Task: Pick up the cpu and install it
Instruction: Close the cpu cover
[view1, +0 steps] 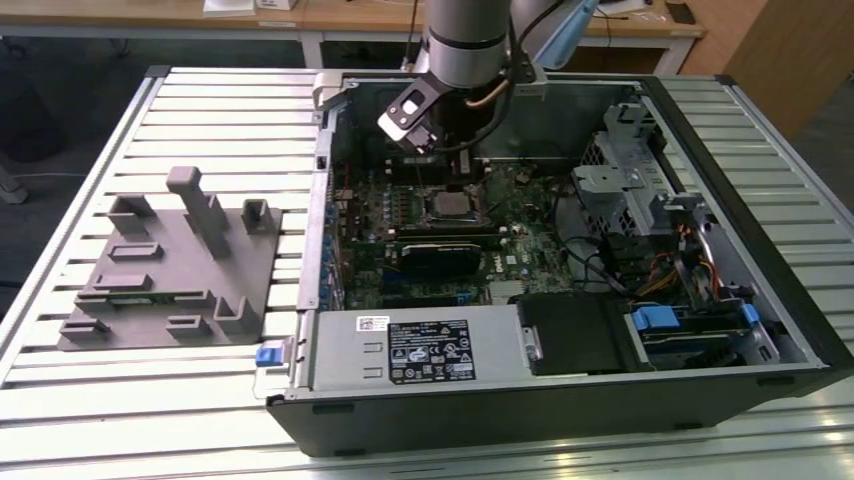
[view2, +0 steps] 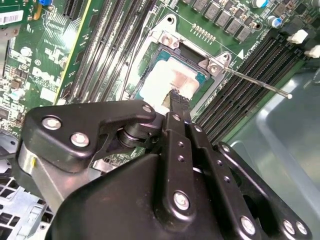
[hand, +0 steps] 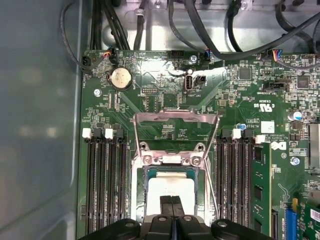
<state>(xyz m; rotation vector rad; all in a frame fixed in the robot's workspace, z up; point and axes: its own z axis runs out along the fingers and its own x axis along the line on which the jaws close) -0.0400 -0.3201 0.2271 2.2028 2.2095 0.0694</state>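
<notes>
Two fingers (hand: 166, 205) closed together, above cpu (hand: 156, 192), seated in socket (hand: 172, 159)

Bright smooth metal cpu (view2: 167, 75) (glaring), matt black fingers (hand: 165, 206)

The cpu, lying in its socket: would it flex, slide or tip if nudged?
Probably stiff: the cpu shows a flat metal top. Unlikely to roll or tip, lying low inside the socket frame. Its smooth top looks slippery.
</notes>
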